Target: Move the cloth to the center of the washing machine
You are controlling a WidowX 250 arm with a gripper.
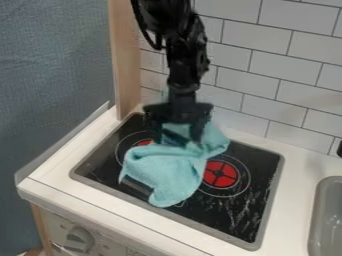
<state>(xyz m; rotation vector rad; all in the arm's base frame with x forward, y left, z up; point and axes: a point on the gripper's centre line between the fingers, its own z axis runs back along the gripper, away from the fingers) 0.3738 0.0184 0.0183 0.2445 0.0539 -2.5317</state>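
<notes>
The black gripper (177,140) hangs over the back part of the stove top, its two fingers apart and open. Between and behind them lies the upper part of the light teal cloth (167,172), which is bunched up and spreads toward the front left. The cloth rests on the black stove top (244,212), over its left and middle area, and partly covers the burner markings. No washing machine can be made out; the cloth lies on a toy stove.
A red burner (220,173) shows right of the cloth. The white counter (297,165) surrounds the stove top, with a grey sink (327,215) at the right edge. A wooden post (125,65) and a tiled wall (257,65) stand behind. A knob (79,239) sits on the front panel.
</notes>
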